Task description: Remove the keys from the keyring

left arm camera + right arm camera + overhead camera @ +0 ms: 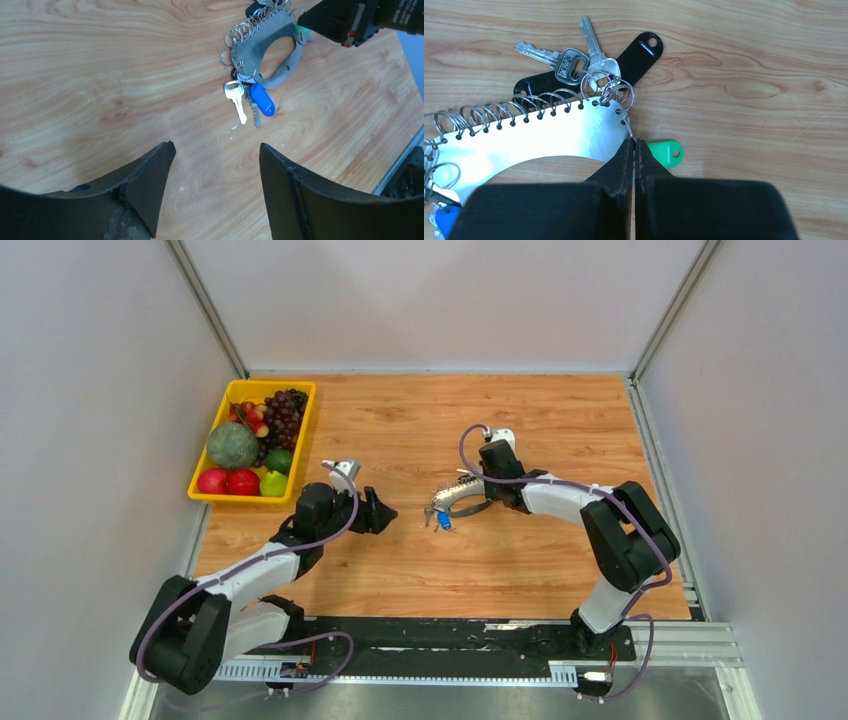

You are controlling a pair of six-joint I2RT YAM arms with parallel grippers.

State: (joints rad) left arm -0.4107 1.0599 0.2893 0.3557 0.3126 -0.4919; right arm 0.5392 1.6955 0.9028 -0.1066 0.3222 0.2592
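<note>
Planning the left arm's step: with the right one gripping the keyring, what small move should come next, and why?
Probably ease the open left gripper forward toward the silver key and blue tag. They hang off the keyring, which the right gripper pinches, and bare wood separates them from the left jaws.

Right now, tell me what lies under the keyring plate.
Under the keyring, a black tag pokes out at its top edge and a green tag beside the right gripper. The rest is covered.

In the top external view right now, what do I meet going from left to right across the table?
Yellow fruit tray → left gripper → blue-headed keys → keyring → right gripper.
</note>
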